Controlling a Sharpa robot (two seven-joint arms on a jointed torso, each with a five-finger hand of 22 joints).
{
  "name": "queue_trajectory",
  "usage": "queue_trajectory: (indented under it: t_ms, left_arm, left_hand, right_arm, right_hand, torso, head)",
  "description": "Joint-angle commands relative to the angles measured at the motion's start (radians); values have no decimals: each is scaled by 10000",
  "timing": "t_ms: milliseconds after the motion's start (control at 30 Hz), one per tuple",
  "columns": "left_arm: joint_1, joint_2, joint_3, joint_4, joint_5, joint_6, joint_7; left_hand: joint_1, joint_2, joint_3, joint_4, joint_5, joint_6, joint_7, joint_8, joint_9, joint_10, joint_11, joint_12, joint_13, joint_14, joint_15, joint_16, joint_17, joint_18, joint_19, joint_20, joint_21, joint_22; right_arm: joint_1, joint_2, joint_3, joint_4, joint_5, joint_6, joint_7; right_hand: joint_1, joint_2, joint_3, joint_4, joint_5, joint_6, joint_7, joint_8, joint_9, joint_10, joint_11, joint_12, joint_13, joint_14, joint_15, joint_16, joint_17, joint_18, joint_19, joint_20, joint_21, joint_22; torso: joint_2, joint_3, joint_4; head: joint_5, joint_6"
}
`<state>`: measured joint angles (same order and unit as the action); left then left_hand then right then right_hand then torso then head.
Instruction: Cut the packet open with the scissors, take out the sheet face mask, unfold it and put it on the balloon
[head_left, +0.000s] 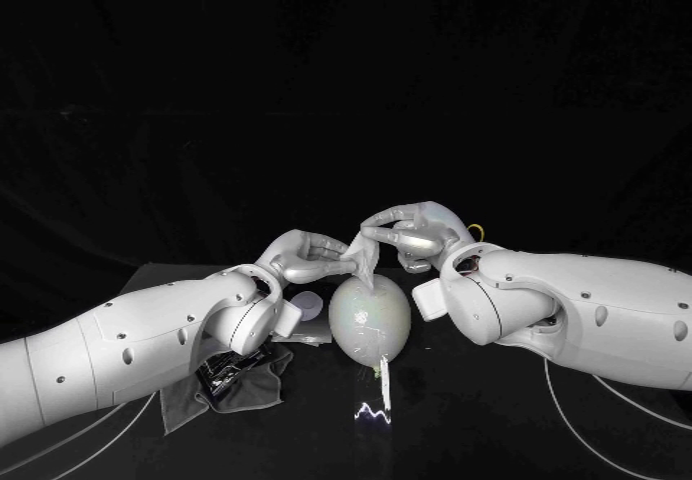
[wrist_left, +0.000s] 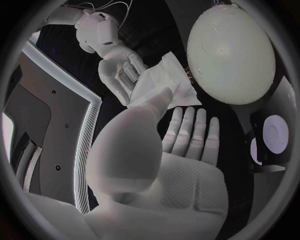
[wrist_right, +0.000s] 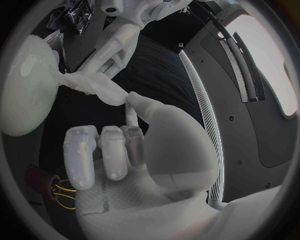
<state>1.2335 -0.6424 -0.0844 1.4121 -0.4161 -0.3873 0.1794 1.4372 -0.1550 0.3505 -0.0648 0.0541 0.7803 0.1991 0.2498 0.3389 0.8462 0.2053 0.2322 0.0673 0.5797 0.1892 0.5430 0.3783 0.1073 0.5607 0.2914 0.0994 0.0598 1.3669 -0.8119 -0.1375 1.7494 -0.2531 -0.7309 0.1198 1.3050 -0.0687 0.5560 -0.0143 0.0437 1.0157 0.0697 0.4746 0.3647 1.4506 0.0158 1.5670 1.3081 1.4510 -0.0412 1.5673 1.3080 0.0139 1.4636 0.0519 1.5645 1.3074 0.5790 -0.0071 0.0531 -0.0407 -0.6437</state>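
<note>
The left arm and right arm wear glossy, rounded white shells dotted with small dark screw holes. The left robot hand and right robot hand are silver, each with a dimpled white palm pad. Yellow wires loop out of a dark red cylinder beyond the right hand. Thin white cables trail over the bench.

Black tabletop: matt, dark, carrying all that follows. Grey cloth: crumpled, lying on the tabletop toward the near left of the head view. Just behind it is a pale round disc, seemingly mounted on a dark block, though the dim view leaves that unsure. Thin white cables: trailing loose across the tabletop's near corners.
</note>
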Motion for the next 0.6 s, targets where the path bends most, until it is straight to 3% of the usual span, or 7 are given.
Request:
queue_trajectory:
  t_ms: [33, 67, 133, 267, 367, 600]
  left_arm:
    - [3, 120, 9, -118, -246, -320, 148]
    - [3, 154, 8, -154, -242, -341, 161]
    - [2, 198, 8, -196, -238, -371, 183]
    - [2, 250, 8, -243, -234, -338, 168]
    - [2, 252, 8, -261, -245, -247, 122]
    - [1, 144, 7, -244, -306, 7, 8]
  left_hand:
    - [54, 306, 186, 0, -43, 284, 262, 125, -22, 322, -73, 139, 20, 496, -109, 301, 11, -103, 445, -16, 145, 54]
    - [54, 306, 186, 0, -43, 284, 262, 125, -22, 322, -73, 139, 20, 496, -109, 301, 11, -103, 445, -16, 145, 54]
    - [43, 526, 561, 70, -47, 698, 188, 254, -61, 717, -225, 198, -9, 995, -281, 543, -27, 15, 1107, -28, 302, 122]
    - [-18, 571, 1191, 131, -50, 1115, 100, 330, -154, 1112, -350, 127, -49, 1524, -448, 735, -134, 140, 1540, -26, 384, 143]
    - [-48, 583, 1947, 147, -53, 1579, 14, 478, -188, 1674, -497, 98, -42, 2022, -635, 885, -242, 269, 1718, -33, 424, 144]
    - [-210, 496, 2631, 132, -60, 2053, -130, 711, -169, 2373, -695, -22, -41, 2575, -863, 1058, -378, 457, 1954, -25, 482, 145]
  right_arm:
    - [16, 10, 11, 30, -122, 59, 110]
    - [18, 9, 11, 31, -122, 58, 111]
    - [21, 6, 11, 33, -121, 58, 111]
    - [26, -5, 12, 36, -120, 53, 116]
    - [33, -23, 13, 16, -119, 43, 119]
    - [57, -96, 15, -99, -118, 22, 123]
  right_hand:
    - [8, 111, 64, 16, 50, 66, 1, 35, 910, 1202, -190, 38, 2627, 1198, -196, 35, 2628, -139, 1072, -22, 63, 2633]
    - [8, 111, 64, 16, 50, 66, 1, 35, 910, 1202, -190, 38, 2627, 1198, -196, 35, 2628, -139, 1072, -22, 63, 2633]
    - [8, 111, 64, 16, 50, 66, 1, 35, 910, 1202, -190, 38, 2627, 1198, -196, 35, 2628, -139, 1072, -22, 63, 2633]
    - [8, 111, 64, 16, 50, 66, 1, 35, 910, 1202, -190, 38, 2627, 1198, -196, 35, 2628, -139, 1072, -22, 63, 2633]
    - [-9, 103, 81, -3, 49, 54, 1, 56, 934, 1202, -190, 38, 2627, 1198, -196, 35, 2628, -139, 1072, -23, 63, 2633]
    - [-9, 103, 81, -3, 49, 54, 1, 56, 934, 1202, -190, 38, 2627, 1198, -196, 35, 2628, -139, 1072, -23, 63, 2633]
  torso:
    - [8, 2, -5]
    - [9, 3, -2]
    - [8, 2, -1]
    - [10, 1, -3]
    - [7, 5, 1]
    - [7, 5, 11]
  head:
    - [4, 10]
    - [3, 12]
    - [5, 12]
    - [7, 0]
    - [0, -2]
    - [-35, 1]
